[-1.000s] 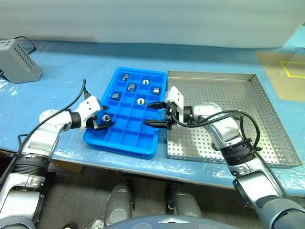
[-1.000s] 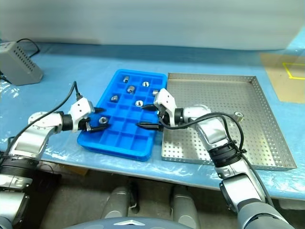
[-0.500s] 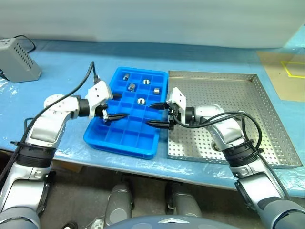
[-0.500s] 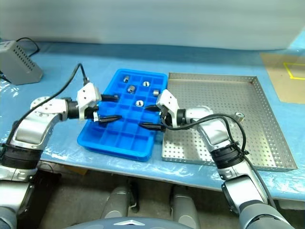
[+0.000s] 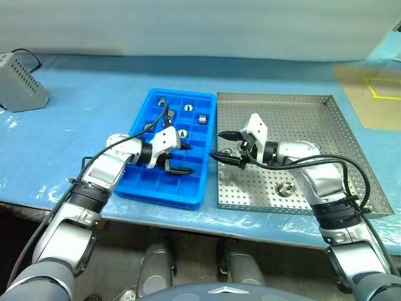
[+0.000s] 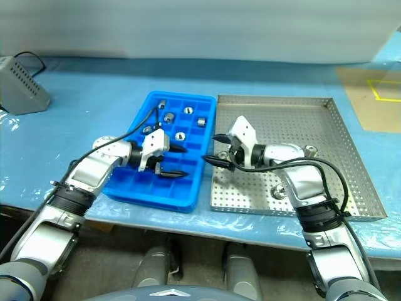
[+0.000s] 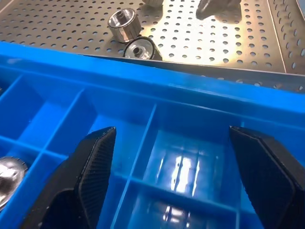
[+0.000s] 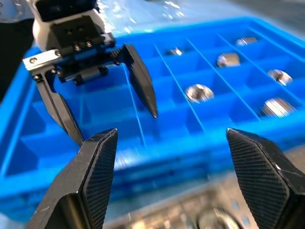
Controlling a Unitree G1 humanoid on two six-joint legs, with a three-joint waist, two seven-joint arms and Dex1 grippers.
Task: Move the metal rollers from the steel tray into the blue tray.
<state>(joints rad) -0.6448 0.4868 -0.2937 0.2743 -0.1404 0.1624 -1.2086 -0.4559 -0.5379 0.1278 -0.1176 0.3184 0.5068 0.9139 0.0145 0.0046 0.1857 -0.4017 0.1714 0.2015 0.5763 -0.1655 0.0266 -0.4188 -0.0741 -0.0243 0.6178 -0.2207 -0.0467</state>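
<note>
Fingers of both grippers, left gripper (image 5: 182,158) and right gripper (image 5: 222,145), spread empty; metal rollers (image 5: 287,187) at 3 o'clock, likely hard, slippery: pinch across sides.

Counts:
- One blue tray (image 5: 161,190) and one steel tray (image 5: 313,106).
- Two grippers: left gripper (image 5: 186,160) and right gripper (image 5: 217,145), with two black fingers each.
- Metal rollers (image 8: 198,93) in the blue tray: six countable, one per compartment, all on the far side of the left gripper. One of them is in a compartment just beside the left gripper's finger (image 7: 93,164).
- Rollers on the steel tray: two touching each other, beyond the left gripper's tips and behind the right gripper. Two more show farther off.
- One grey box (image 5: 19,81), well away from both grippers.
</note>
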